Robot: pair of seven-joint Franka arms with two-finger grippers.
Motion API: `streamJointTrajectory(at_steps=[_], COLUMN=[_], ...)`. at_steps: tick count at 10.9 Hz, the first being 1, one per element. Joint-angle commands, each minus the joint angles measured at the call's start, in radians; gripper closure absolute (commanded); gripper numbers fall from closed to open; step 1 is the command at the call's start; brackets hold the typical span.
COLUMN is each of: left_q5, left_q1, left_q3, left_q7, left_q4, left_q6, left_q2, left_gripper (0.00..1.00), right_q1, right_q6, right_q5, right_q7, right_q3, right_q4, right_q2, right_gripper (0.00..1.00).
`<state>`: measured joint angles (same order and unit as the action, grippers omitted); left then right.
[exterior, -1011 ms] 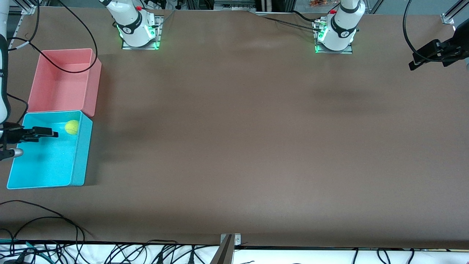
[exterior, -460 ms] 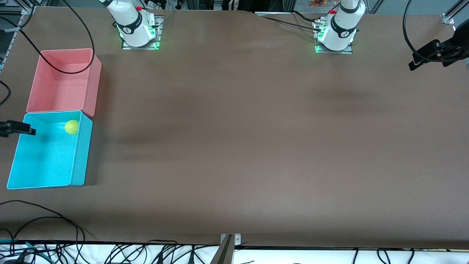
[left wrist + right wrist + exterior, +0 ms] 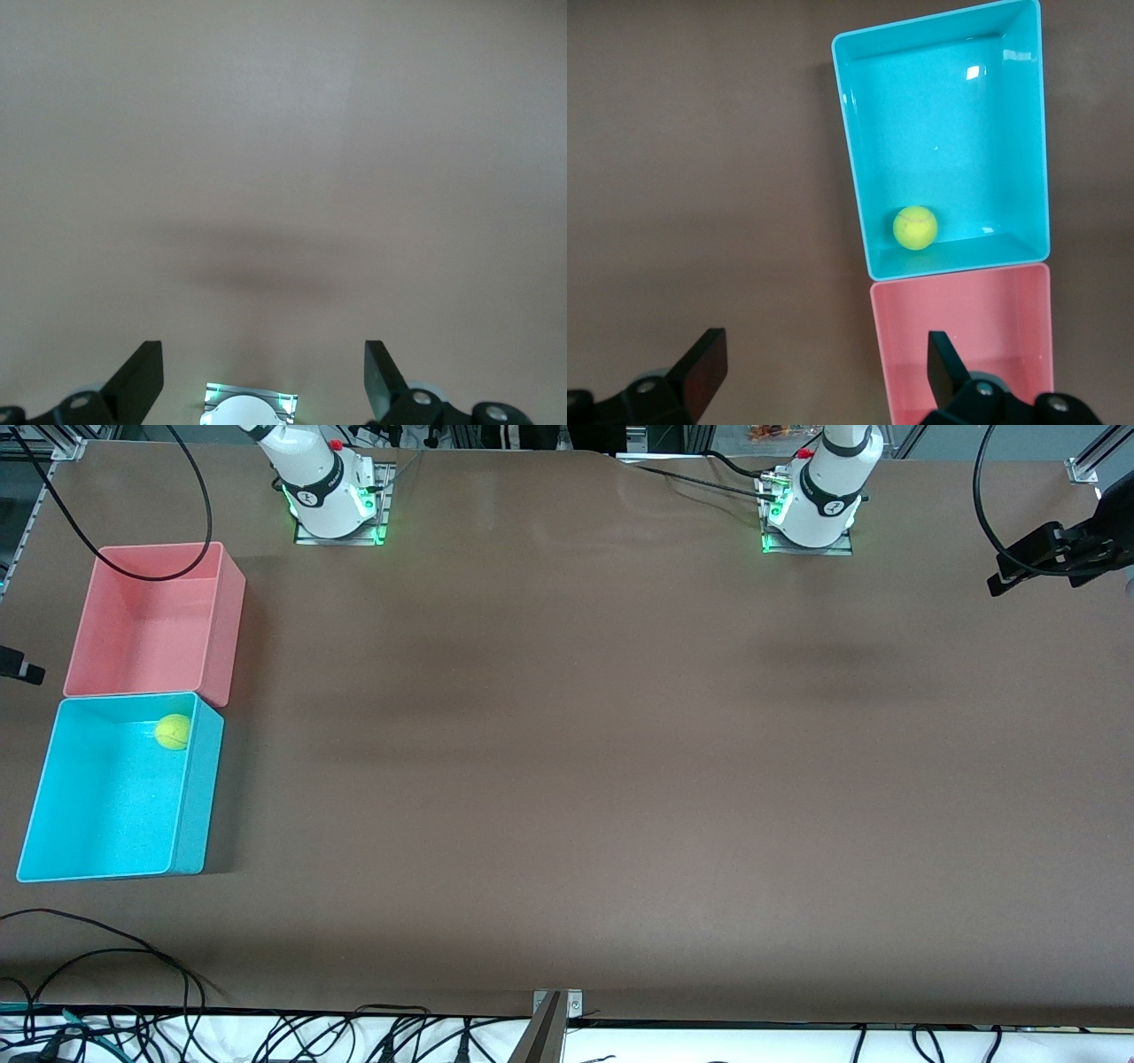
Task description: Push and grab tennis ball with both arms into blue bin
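The tennis ball (image 3: 173, 732) lies in the blue bin (image 3: 199, 797), in the corner next to the pink bin; it also shows in the right wrist view (image 3: 915, 227) inside the blue bin (image 3: 852, 150). My right gripper (image 3: 824, 372) is open and empty, high above the table beside both bins. In the front view only a black tip (image 3: 21, 666) of it shows at the edge. My left gripper (image 3: 264, 376) is open and empty, up over bare table at the left arm's end (image 3: 1005, 577), where that arm waits.
The pink bin (image 3: 221, 629) stands empty against the blue bin, farther from the front camera, and also shows in the right wrist view (image 3: 966, 328). Black cables hang over the pink bin. The left arm's green-lit base (image 3: 248, 405) shows below the left gripper.
My right gripper has pulled away from over the blue bin and almost left the front view. The ball stays in the bin. The left arm has not moved.
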<state>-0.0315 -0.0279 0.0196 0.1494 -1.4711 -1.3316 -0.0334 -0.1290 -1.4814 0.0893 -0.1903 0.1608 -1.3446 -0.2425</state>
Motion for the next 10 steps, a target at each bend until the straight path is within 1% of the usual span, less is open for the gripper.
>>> streamJointTrajectory(at_steps=[1, 3, 4, 7, 10], left_q5=[-0.011, -0.013, -0.012, -0.011, -0.013], left_q1=[0.002, 0.002, 0.002, 0.002, 0.002], left_q3=[0.0, -0.001, 0.002, 0.0, 0.0], left_q7=[0.015, 0.013, 0.015, 0.015, 0.015], left_q4=[0.025, 0.026, 0.023, 0.025, 0.025], left_q6=[0.02, 0.02, 0.022, 0.022, 0.022], left_q2=[0.007, 0.007, 0.007, 0.007, 0.007], left_gripper=[0.0, 0.0, 0.0, 0.0, 0.0], right_q1=[0.076, 0.15, 0.169, 0.186, 0.189], right_q6=[-0.08, -0.224, -0.265, -0.263, -0.179], right_q5=[-0.032, -0.052, -0.052, -0.085, -0.091], right_q7=[0.146, 0.268, 0.302, 0.353, 0.351], right_q3=[-0.018, -0.017, -0.017, -0.033, -0.047], right_q4=[-0.221, -0.406, -0.459, -0.472, -0.433], right_q2=[0.197, 0.337, 0.369, 0.393, 0.405], right_gripper=[0.0, 0.0, 0.0, 0.0, 0.0])
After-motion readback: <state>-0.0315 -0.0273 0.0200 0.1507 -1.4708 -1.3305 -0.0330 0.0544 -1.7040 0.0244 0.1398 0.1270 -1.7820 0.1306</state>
